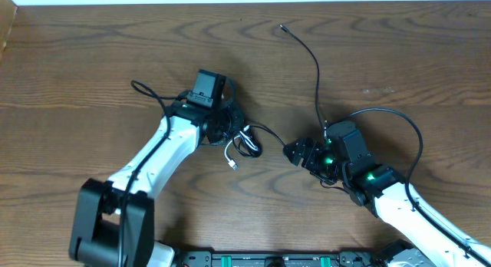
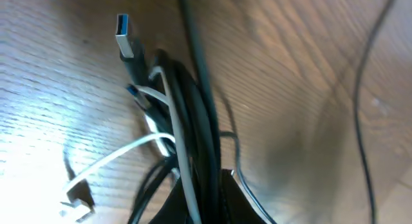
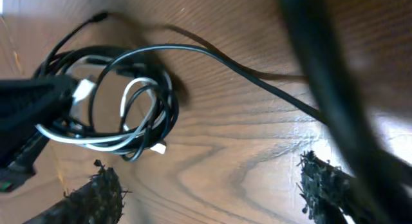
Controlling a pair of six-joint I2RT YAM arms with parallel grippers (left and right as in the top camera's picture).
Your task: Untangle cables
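A small bundle of black and white cables (image 1: 244, 140) lies at the table's middle. My left gripper (image 1: 222, 127) is shut on the bundle's left side; in the left wrist view the cables (image 2: 183, 134) run up out of the jaws (image 2: 212, 198), with a USB plug (image 2: 127, 40) at the top and a white plug (image 2: 76, 199) at lower left. A black strand (image 1: 272, 133) runs from the bundle to the right. My right gripper (image 1: 301, 154) is open and empty just right of the bundle; the coil (image 3: 122, 102) lies ahead of its fingers (image 3: 209, 188).
A thin black cable (image 1: 311, 60) with a small plug end runs from the far middle of the table toward the right arm. A thicker black wire (image 1: 406, 129) loops behind the right arm. Another black wire (image 1: 146, 90) curls left of the left wrist.
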